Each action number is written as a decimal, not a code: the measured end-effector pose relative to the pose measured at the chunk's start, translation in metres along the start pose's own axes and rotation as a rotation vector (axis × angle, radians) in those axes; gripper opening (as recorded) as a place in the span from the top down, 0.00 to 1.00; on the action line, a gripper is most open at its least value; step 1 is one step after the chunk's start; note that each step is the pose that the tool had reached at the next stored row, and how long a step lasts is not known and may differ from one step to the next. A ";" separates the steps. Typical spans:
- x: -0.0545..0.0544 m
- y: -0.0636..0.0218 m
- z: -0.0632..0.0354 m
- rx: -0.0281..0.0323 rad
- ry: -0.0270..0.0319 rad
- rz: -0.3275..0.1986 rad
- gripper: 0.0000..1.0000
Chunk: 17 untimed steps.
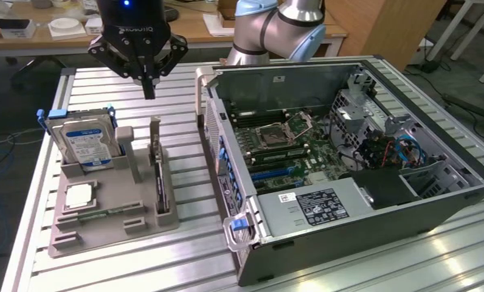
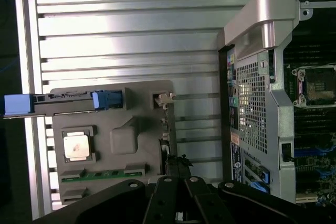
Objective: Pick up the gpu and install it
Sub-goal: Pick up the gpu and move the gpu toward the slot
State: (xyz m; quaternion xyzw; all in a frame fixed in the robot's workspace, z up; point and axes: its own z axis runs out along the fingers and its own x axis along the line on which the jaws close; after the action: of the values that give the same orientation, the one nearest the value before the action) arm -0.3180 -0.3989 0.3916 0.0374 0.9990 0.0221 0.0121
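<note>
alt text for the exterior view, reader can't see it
The shut gripper hangs above a grey tray, where the gpu stands on edge beside a hard drive. An open computer case lies toward the exterior view's right, on the slatted table.

The gpu, a slim dark card, stands on edge in the gray holder

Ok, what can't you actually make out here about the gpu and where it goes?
- gpu face: in the exterior view it stands edge-on in the grey holder, whose slot hides its lower edge.
- One end of the gpu: in the wrist view, covered by the gripper.
- Computer case interior: in the wrist view, cut off by the picture's edge.
- Hard drive label text: too small.
</note>
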 end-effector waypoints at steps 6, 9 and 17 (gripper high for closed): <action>0.000 -0.0009 0.0000 0.0000 0.0000 0.000 0.90; 0.000 -0.0017 0.0000 0.0008 -0.0002 0.000 0.89; 0.000 -0.0032 0.0000 0.0223 -0.0016 -0.003 0.59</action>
State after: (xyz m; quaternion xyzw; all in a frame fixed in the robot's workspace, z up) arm -0.3185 -0.4020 0.3914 0.0363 0.9992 0.0109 0.0126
